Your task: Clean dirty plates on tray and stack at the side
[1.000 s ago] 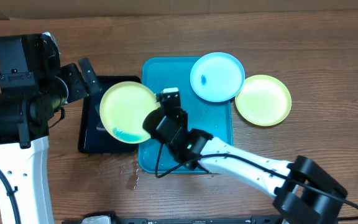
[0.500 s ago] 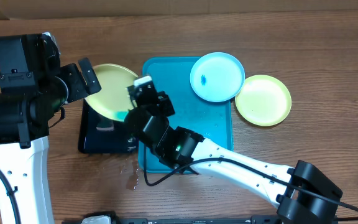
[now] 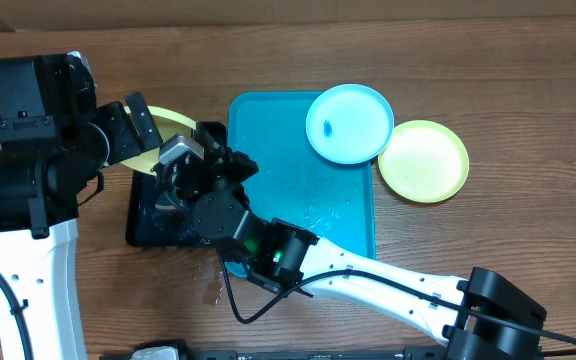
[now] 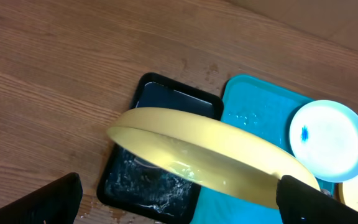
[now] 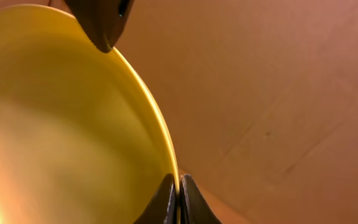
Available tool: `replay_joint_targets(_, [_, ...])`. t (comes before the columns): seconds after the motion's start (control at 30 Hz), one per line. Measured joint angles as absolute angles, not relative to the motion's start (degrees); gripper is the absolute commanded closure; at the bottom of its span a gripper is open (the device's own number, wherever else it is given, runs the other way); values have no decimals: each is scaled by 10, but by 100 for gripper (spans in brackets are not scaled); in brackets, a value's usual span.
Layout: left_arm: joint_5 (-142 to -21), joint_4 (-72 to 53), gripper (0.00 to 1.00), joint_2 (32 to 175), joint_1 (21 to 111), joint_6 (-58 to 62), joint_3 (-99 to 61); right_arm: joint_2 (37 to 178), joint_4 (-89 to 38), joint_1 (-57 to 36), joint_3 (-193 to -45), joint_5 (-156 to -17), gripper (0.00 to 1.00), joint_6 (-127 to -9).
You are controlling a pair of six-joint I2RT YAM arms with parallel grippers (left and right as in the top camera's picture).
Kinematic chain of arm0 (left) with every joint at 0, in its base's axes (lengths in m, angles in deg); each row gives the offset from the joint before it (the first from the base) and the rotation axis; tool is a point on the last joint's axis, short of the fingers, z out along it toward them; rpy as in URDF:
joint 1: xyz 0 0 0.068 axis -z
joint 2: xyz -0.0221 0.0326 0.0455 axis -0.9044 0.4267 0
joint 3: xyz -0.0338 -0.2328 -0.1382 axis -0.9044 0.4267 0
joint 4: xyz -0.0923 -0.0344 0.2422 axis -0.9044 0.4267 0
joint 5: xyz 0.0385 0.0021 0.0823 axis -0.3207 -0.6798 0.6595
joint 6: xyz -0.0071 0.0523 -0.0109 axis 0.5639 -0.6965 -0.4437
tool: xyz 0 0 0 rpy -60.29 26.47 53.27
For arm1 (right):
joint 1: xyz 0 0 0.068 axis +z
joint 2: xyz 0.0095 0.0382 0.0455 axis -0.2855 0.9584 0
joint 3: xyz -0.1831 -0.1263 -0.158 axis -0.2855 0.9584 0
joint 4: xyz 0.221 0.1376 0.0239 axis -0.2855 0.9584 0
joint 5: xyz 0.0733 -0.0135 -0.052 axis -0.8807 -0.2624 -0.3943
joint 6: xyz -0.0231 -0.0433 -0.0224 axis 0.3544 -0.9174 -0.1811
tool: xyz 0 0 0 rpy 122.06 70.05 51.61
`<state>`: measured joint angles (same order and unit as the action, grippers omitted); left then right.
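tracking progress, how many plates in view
3: held plate in the right gripper over the black tray; light blue plate on the turquoise tray; yellow-green plate on the table.

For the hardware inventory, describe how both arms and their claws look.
The left arm and right arm match: white tubular links joined by bulky black motor housings carrying small green marks. A thin black cable loops beside the right arm. The left claw and right claw have black fingers, the right's tapering to narrow tips.
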<state>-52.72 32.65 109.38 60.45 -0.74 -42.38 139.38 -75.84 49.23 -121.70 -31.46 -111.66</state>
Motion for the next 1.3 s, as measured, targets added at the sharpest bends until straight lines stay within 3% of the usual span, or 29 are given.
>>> replay_joint_targets(0.37, [-527,327,0,1094,602,-7,-424,1394,-769,503,-1217,-307,96,-1193])
replay_joint_targets(0.87, [-527,328,0,1094,602,-7,-424,1394,-769,512,-1217,-308,96,-1172])
replay_joint_targets(1.03, [-528,328,0,1094,602,-7,-424,1394,-743,512,-1217,-293,96,-1076])
replay_joint_targets(1.3, [-528,329,0,1094,602,-7,-424,1394,-471,510,-1223,-295,96,-743])
